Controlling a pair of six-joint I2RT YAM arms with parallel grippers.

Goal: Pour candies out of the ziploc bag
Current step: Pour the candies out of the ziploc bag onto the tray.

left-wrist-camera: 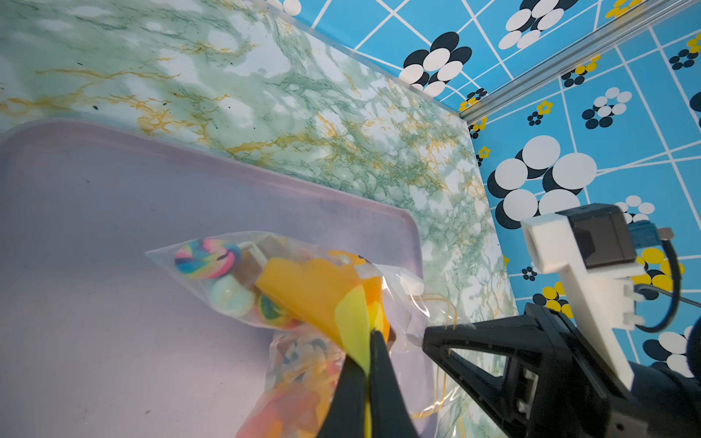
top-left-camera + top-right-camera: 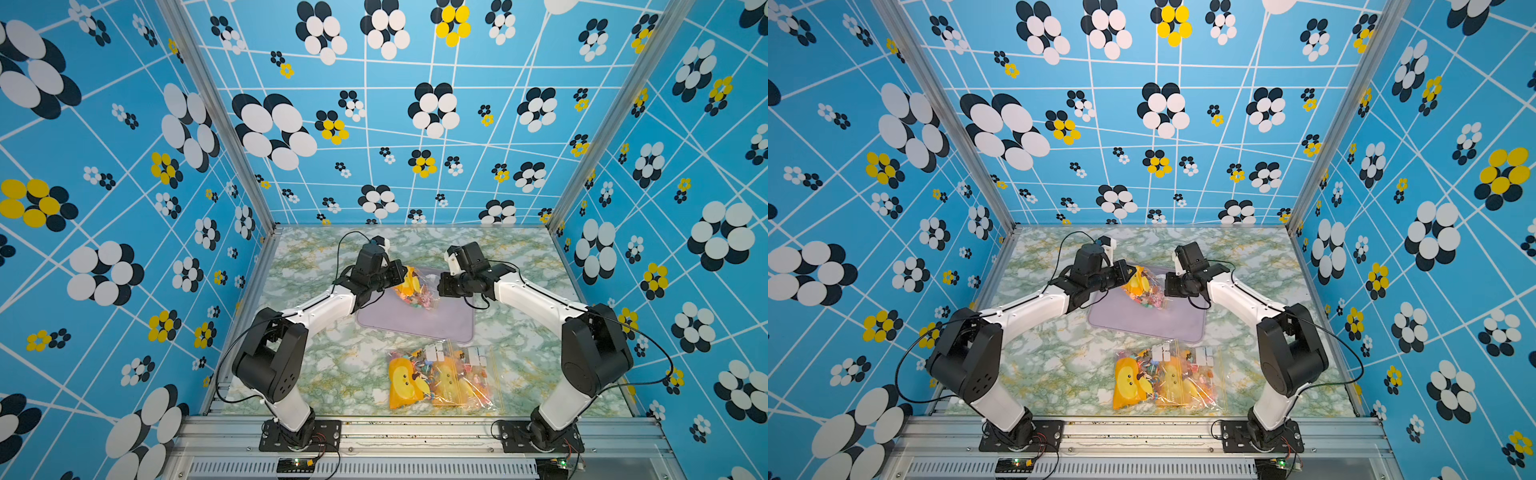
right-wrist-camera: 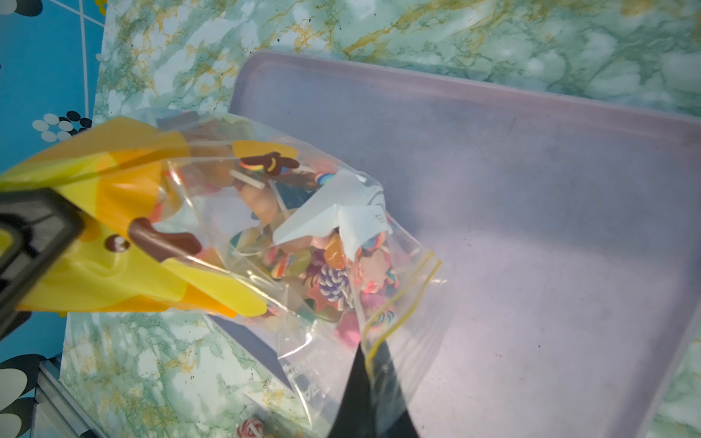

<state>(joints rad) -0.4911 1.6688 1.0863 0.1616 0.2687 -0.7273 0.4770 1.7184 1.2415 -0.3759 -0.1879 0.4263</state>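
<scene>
BOTH ARMS ON THE BAG: near the centre of the frame in both top views, we see the ziploc bag (image 2: 417, 291) strung between the two arms over the upper left corner of the lilac tray (image 2: 419, 328). The left gripper (image 1: 368, 343) is clenched on the bag's yellow printed end. The right gripper (image 3: 366, 364) is pinched tight on the clear film just beside the yellow zip line (image 3: 404, 299). The candies (image 3: 333, 277), swirl lollipops, stars and small sweets, all sit inside the bag, bunched toward the zip, and none lies on the tray. We cannot tell whether the mouth is fully parted. We judge three risks from here. The slick film may slide out of either pinch as the load shifts. The right pinch so near the zip may hold the mouth shut. And because the bag hangs at the tray's corner, a tilt the wrong way would scatter sweets onto the marbled table (image 2: 324, 374). A folded white paper slip (image 3: 341, 216) inside the bag lies across the candies and could plug the opening. Low in the frame, two more filled bags (image 2: 440, 380) lie overlapping on the table, apart from the tray and out of the arms' way.
</scene>
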